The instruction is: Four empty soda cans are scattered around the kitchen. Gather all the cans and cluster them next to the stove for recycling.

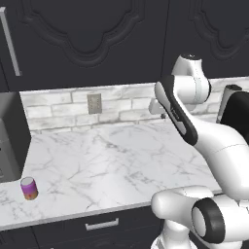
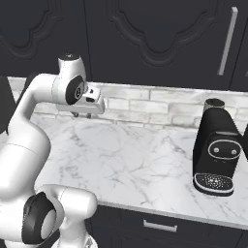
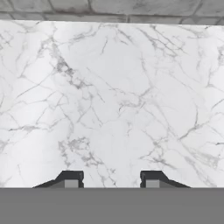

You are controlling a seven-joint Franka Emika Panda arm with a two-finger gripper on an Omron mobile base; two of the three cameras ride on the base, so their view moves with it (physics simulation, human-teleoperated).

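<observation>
Gripper [image 3: 109, 179] empty, open (tips apart) over bare surface [image 1: 121, 160]; upright purple can [image 1: 29, 188] lies toward 8 o'clock.

A purple-pink soda can [image 1: 29, 188] with an orange base stands upright on the white marble counter [image 1: 112, 165] at about eight o'clock, near the front edge. An outlet plate [image 1: 94, 103] sits on the brick backsplash [image 1: 53, 111] (toward eleven o'clock). Dark cabinets [image 1: 92, 39] hang above.
</observation>
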